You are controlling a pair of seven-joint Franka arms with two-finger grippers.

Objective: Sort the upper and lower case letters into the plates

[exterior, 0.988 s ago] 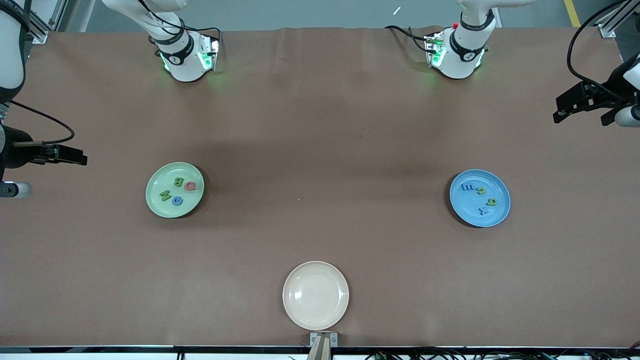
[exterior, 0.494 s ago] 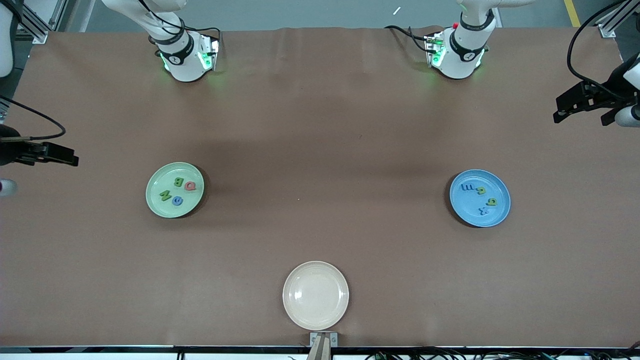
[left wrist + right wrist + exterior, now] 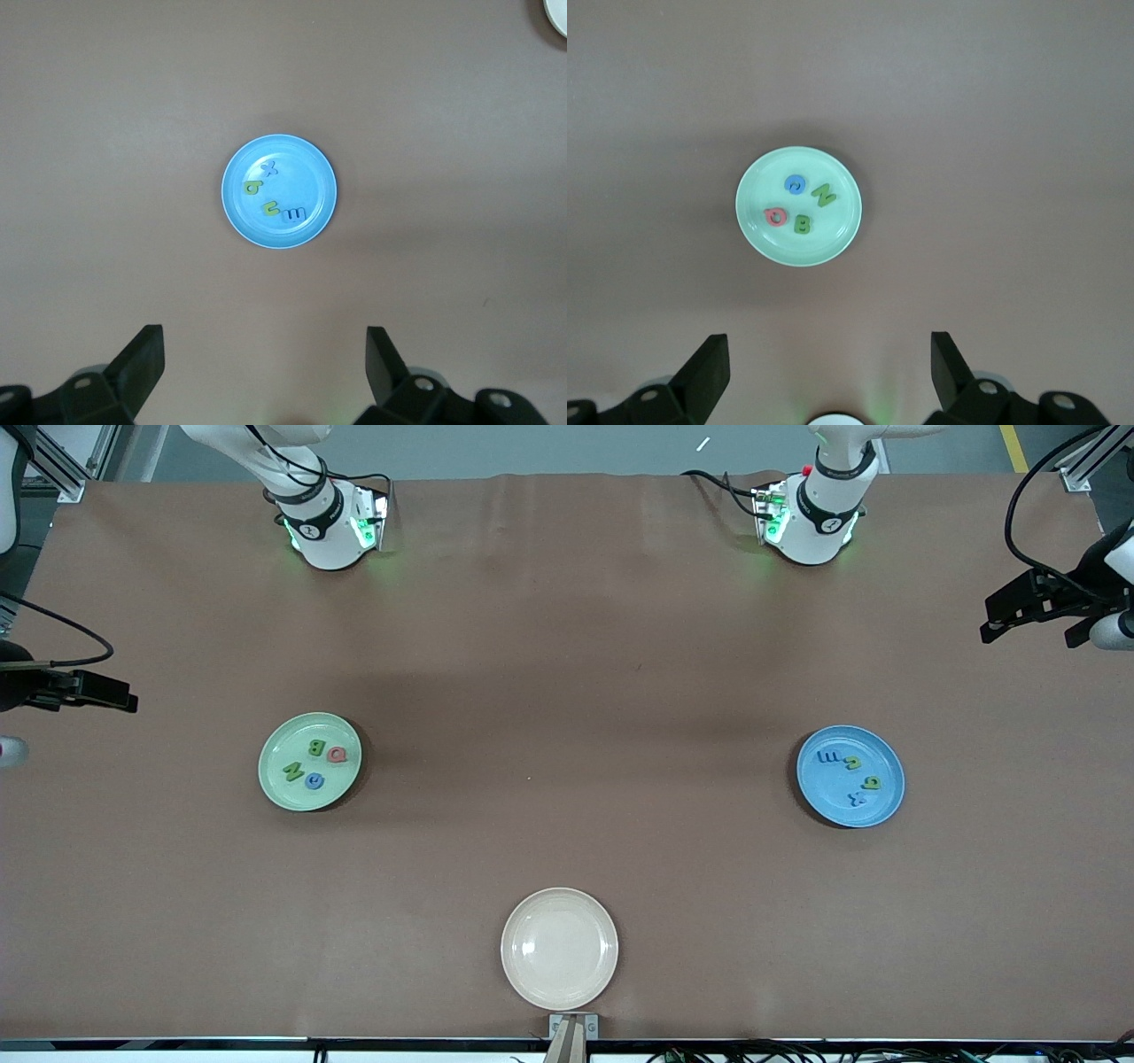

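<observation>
Table point(image 3: 567, 691): matt brown cloth-like cover, faintly creased. Mint plate point(image 3: 837, 239), blue plate point(image 3: 319, 173) below open grippers: smooth plastic, slight sheen. Cream plate point(image 3: 559, 948): glossier, highlights. Letters point(image 3: 801, 223): matt, possibly foam. Gripper fingers point(image 3: 142, 363): matt black plastic.
</observation>
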